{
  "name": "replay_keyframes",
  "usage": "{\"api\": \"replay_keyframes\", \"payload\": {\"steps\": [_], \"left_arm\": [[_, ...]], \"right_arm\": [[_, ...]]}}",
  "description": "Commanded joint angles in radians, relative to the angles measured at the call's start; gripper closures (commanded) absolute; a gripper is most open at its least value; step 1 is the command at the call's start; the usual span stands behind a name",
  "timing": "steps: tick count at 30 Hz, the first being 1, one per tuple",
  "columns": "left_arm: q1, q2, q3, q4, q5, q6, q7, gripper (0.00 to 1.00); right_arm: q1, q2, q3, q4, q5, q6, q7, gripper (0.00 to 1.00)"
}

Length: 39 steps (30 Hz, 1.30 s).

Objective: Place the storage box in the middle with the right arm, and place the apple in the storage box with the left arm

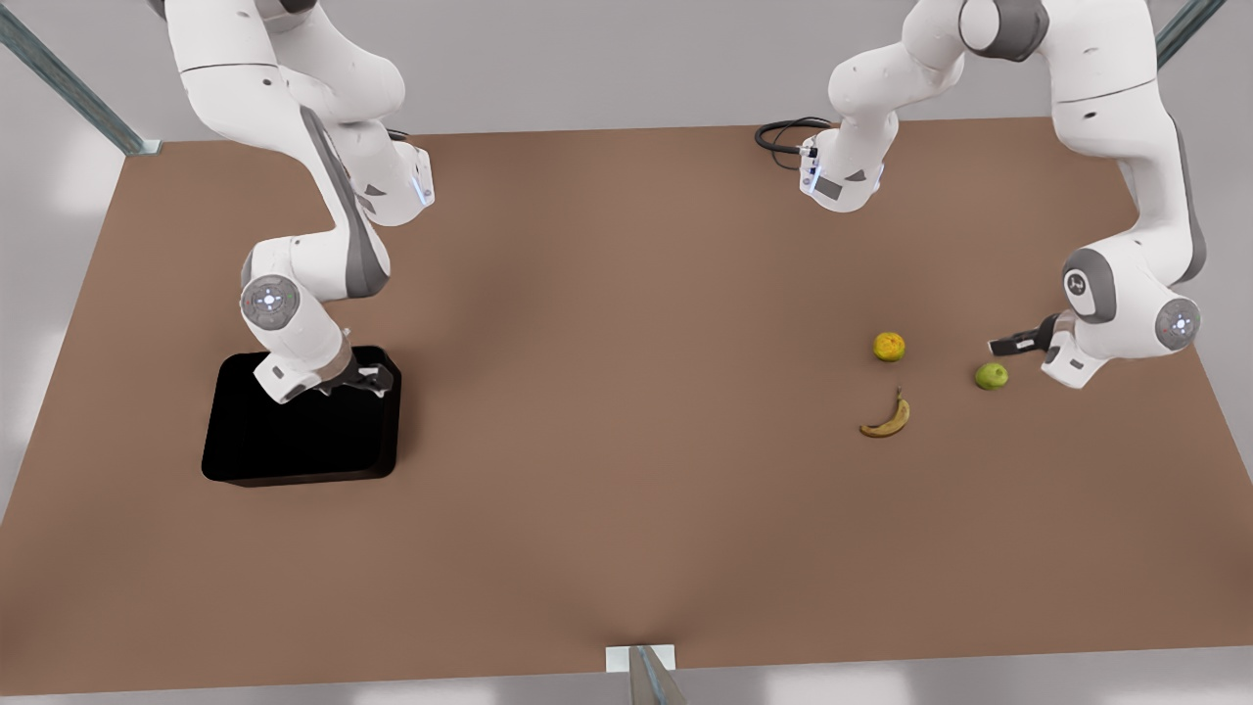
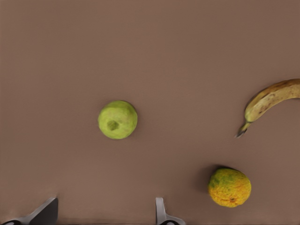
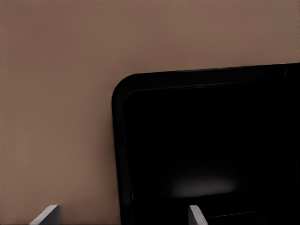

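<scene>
While my right gripper (image 1: 377, 380) hangs spread over the storage box (image 1: 294, 441) rim at table's 9 o'clock, I judge it rigid, slick: pinch the wall. Left gripper (image 1: 1000, 346), spread, beside the apple (image 1: 992, 376) at 3 o'clock: firm, rolls easily.

Brown table (image 1: 626, 490), storage box (image 1: 294, 441) (glossy black), apple (image 1: 991, 376), orange (image 1: 889, 347), banana (image 1: 887, 419)

- No readable text, label, brand name or number appears on anything in these views.
- The one sign-like mark is a small dark emblem on the grey joint cap (image 1: 1078, 284) of the arm at the front view's right; it cannot be made out as letters.
</scene>
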Motion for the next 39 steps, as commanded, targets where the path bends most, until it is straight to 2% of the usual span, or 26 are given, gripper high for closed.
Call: {"api": "replay_keyframes", "payload": {"steps": [1, 9, 18, 20, 22, 27, 39], "left_arm": [[0.010, 0.014, 0.000, 0.000, -0.008, 0.003, 0.000, 0.00], [0.007, 0.065, -0.005, -0.001, -0.071, 0.054, 0.011, 0.00], [0.019, 0.086, -0.003, -0.006, -0.070, 0.077, 0.038, 0.00], [0.020, 0.092, -0.003, -0.004, -0.070, 0.078, 0.037, 0.00], [0.019, 0.094, -0.003, -0.006, -0.070, 0.084, 0.038, 0.00], [0.016, 0.105, -0.003, 0.006, -0.062, 0.190, 0.054, 0.00], [0.011, 0.146, -0.005, 0.005, -0.070, 0.247, 0.178, 0.00]], "right_arm": [[-0.011, 0.002, 0.000, 0.000, 0.000, 0.003, -0.002, 0.00], [0.015, 0.137, 0.000, 0.061, 0.012, 0.092, -0.002, 0.00], [0.020, 0.216, -0.002, 0.074, 0.014, 0.092, 0.000, 0.00], [0.020, 0.227, -0.002, 0.074, 0.014, 0.092, 0.000, 0.33], [0.020, 0.230, -0.002, 0.074, 0.014, 0.092, -0.002, 0.78], [0.020, 0.242, -0.002, 0.074, 0.014, 0.094, -0.002, 0.79], [0.021, 0.233, -0.002, 0.097, 0.014, 0.083, -0.003, 0.79]]}}
